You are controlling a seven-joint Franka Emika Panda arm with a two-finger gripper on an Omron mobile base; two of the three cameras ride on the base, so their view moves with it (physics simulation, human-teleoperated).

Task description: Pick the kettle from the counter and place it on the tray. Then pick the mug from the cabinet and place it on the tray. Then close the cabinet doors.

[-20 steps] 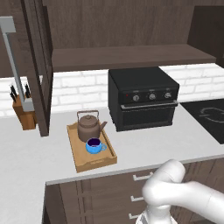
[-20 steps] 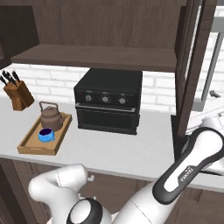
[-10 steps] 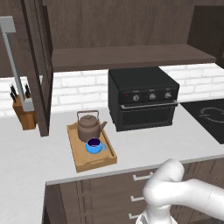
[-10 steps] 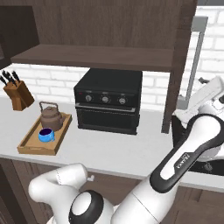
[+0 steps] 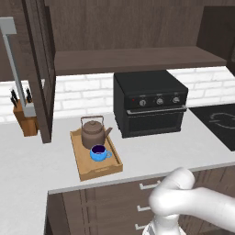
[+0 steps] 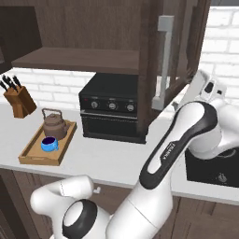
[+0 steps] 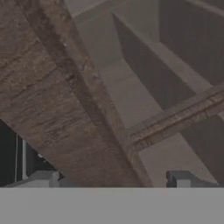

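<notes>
I saw a dull metallic kettle (image 5: 93, 133), a glossy blue mug (image 5: 98, 153), a matt pale-wood tray (image 5: 98, 169) and rough-grained dark wood doors (image 5: 41, 69).

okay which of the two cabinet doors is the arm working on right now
The right-hand cabinet door, the one beside the black oven; the open gripper faces its wood frame. The left door stands by the knife block.

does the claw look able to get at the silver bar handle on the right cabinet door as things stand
Probably yes: the open claw sits close against the dark-brown wooden door, and nothing stands between it and the silver bar handle.
</notes>
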